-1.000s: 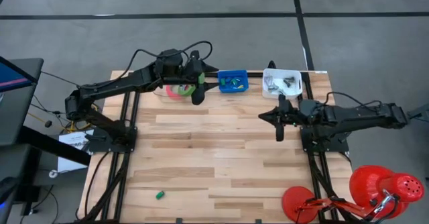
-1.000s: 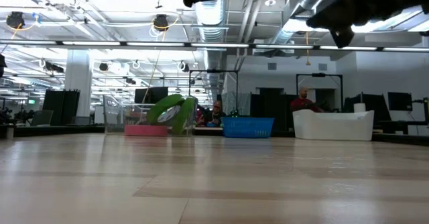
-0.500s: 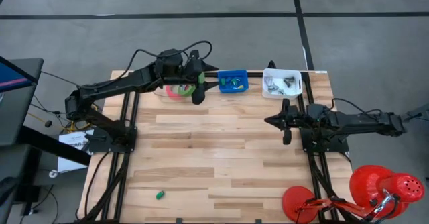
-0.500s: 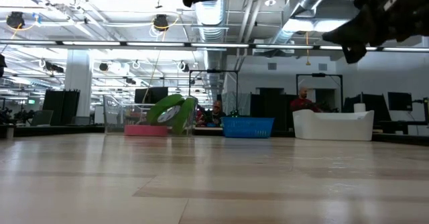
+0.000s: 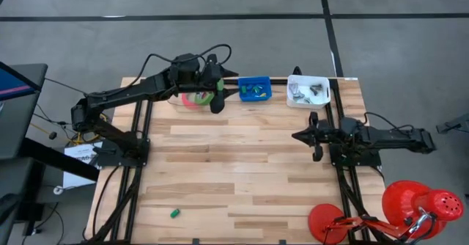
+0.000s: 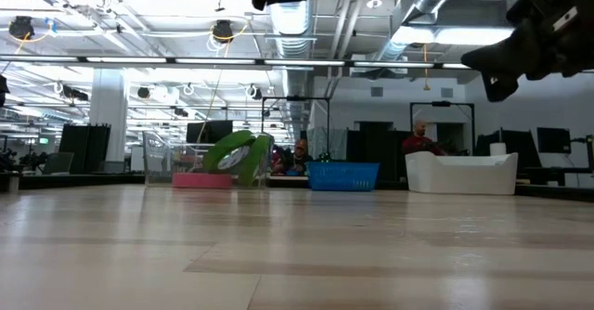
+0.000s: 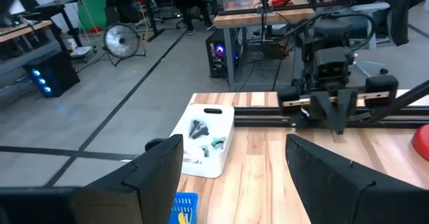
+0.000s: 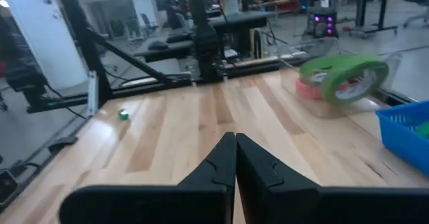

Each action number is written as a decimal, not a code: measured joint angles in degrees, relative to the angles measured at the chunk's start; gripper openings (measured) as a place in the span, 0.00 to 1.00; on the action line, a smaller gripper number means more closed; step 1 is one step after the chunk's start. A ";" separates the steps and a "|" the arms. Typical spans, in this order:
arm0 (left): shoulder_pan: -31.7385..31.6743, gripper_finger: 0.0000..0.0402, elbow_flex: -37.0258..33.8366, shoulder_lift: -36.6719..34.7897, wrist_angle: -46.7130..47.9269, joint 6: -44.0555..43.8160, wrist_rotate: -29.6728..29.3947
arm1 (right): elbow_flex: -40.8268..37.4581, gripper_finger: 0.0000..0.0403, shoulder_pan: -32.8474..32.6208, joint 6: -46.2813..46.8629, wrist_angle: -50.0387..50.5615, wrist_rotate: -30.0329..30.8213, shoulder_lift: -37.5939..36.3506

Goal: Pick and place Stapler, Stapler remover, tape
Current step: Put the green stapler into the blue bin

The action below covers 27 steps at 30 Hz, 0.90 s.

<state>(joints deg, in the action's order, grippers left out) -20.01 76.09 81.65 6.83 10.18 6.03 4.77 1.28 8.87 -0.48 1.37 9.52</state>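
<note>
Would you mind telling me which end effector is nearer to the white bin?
Right. The right end effector sits just in front of the white bin; the left end effector is over by the tape rolls.

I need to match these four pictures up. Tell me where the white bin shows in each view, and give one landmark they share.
High view: the white bin sits at the table's far edge, right of the blue bin.
Low view: white bin at right in the back row, right of the blue bin.
Left wrist view: white bin at centre, between the dark fingers.
Right wrist view: not in it.
Shared landmark: the blue bin, also seen at both wrist views' edges.
</note>
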 joint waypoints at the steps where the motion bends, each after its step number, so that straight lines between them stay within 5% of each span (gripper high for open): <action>1: 0.02 0.63 0.00 0.00 0.00 0.02 -0.21 | -0.06 0.00 -0.10 0.09 0.07 -0.32 -0.64; 27: 0.02 0.63 0.00 0.00 -0.02 0.00 -0.45 | -4.00 0.00 -3.17 -2.97 0.31 -3.07 -7.39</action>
<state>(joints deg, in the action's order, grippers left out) -19.99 76.09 81.65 6.81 10.17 5.58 0.78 -1.89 5.91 -0.17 -1.69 2.13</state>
